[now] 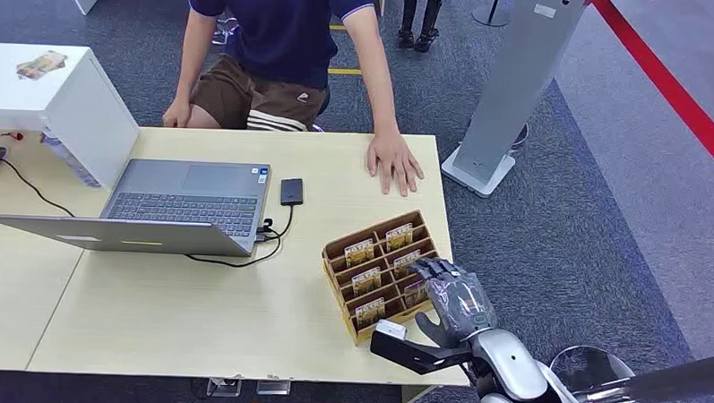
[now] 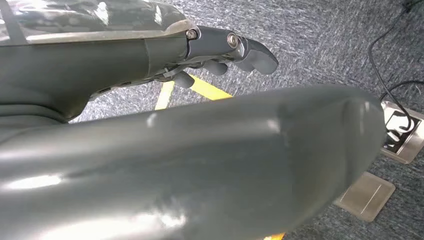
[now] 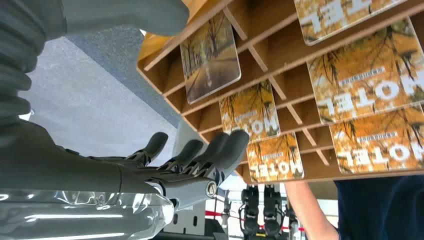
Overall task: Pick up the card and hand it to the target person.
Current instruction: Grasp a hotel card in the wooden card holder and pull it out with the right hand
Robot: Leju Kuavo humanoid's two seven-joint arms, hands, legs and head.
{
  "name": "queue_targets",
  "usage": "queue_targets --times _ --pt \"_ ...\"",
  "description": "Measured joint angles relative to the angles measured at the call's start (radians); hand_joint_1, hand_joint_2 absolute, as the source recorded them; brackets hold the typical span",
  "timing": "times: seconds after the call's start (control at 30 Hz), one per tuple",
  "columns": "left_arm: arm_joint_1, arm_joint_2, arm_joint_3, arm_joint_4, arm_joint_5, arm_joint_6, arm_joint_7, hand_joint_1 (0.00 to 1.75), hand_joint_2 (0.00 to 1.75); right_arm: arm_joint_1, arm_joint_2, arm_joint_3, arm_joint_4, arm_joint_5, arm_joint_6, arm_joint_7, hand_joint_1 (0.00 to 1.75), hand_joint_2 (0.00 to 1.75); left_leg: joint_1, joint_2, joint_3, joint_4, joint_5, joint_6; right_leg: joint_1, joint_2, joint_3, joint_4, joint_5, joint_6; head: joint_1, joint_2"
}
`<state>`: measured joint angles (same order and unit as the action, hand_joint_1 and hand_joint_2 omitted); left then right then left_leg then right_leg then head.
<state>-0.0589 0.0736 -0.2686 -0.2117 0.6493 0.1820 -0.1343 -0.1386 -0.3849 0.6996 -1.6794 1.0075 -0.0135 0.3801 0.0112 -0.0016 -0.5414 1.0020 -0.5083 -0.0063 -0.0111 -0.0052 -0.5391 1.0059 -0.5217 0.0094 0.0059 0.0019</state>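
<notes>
While right hand (image 1: 453, 299) hovers empty, fingers spread — card (image 3: 249, 111) just beyond fingertips, in holder (image 1: 334, 250).

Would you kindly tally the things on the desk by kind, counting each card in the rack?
Cards: 6
Rack: 1
Laptop: 1
Small black device: 1
Total: 9

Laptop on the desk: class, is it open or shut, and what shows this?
Open. The laptop has its keyboard showing, and its lid stands raised, its back toward the robot.
</notes>
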Motion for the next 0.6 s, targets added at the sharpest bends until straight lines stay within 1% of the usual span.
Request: queue_targets --times 0.03,0.1,0.13,0.23,0.53,0.6 --pt "0.0 0.0 0.0 0.0 0.0 0.0 0.0 0.0 0.0 0.0 0.001 0.0 0.002 0.0 -0.001 0.0 0.65 1.75 0.0 0.0 0.0 0.0 0.0 0.0 0.0 0.0 0.0 0.0 0.0 0.0 0.0 0.0" --pt "0.0 0.0 -0.001 0.0 0.0 0.0 0.001 0.0 0.0 0.002 0.002 0.0 0.007 0.0 -0.002 0.001 0.69 1.75 0.0 0.0 0.0 0.0 0.0 0.0 0.0 0.0 0.0 0.0 0.0 0.0 0.0 0.0" --pt "0.0 0.0 -0.002 0.0 0.0 0.0 0.001 0.0 0.0 0.002 0.003 0.0 0.01 0.0 -0.003 0.001 0.69 1.75 0.0 0.0 0.0 0.0 0.0 0.0 0.0 0.0 0.0 0.0 0.0 0.0 0.0 0.0" --pt "0.0 0.0 -0.007 0.0 0.0 0.0 0.001 0.0 0.0 0.003 0.006 -0.002 0.022 0.0 -0.005 0.002 0.6 1.75 0.0 0.0 0.0 0.0 0.0 0.0 0.0 0.0 0.0 0.0 0.0 0.0 0.0 0.0" --pt "0.0 0.0 -0.016 0.0 0.0 -0.004 0.001 0.0 0.0 0.004 0.005 -0.006 0.037 0.0 -0.007 0.015 0.5 1.75 0.0 0.0 0.0 0.0 0.0 0.0 0.0 0.0 0.0 0.0 0.0 0.0 0.0 0.0" --pt "0.0 0.0 -0.019 0.0 0.0 -0.004 0.001 0.0 0.0 0.004 0.005 -0.009 0.038 0.0 -0.007 0.02 0.51 1.75 0.0 0.0 0.0 0.0 0.0 0.0 0.0 0.0 0.0 0.0 0.0 0.0 0.0 0.0"
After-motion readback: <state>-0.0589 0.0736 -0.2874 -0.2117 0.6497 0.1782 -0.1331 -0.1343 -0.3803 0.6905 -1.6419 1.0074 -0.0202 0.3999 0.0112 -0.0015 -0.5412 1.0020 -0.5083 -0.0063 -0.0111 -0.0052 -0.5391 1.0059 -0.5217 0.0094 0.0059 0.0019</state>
